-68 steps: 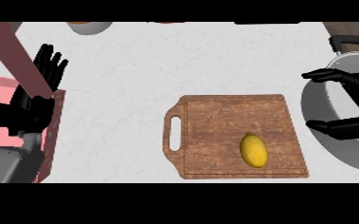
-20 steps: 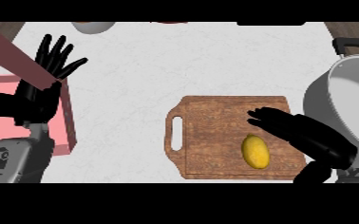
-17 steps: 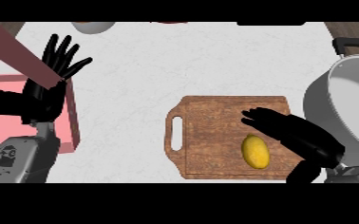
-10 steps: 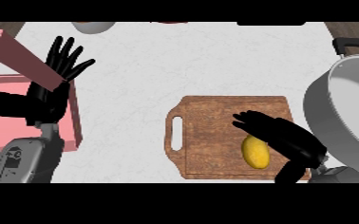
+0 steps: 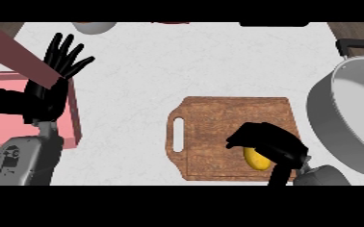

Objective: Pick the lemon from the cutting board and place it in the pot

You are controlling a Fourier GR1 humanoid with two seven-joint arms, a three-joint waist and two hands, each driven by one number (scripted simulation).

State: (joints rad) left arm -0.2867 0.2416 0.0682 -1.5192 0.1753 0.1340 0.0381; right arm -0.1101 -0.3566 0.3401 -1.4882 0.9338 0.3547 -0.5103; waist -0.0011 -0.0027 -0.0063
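A yellow lemon (image 5: pixel 256 158) lies on the wooden cutting board (image 5: pixel 213 120), near its lower right. My right hand (image 5: pixel 271 140) is directly over the lemon, its fingers curled down around it and hiding most of the fruit. The grey pot (image 5: pixel 340 110) stands just right of the board, partly cut off by the view's edge. At the left edge my left hand (image 5: pixel 55 77) is held open with fingers pointing up, far from the board.
A pink box (image 5: pixel 32 108) sits at the left edge under my left hand. A grey bowl (image 5: pixel 95 26) shows at the counter's far edge, top left. The white counter (image 5: pixel 177 67) stretches between the board and the far edge.
My right hand came in from over the pot, moved left and down across the board, and curled over the lemon. My left hand rose a little and spread its fingers.
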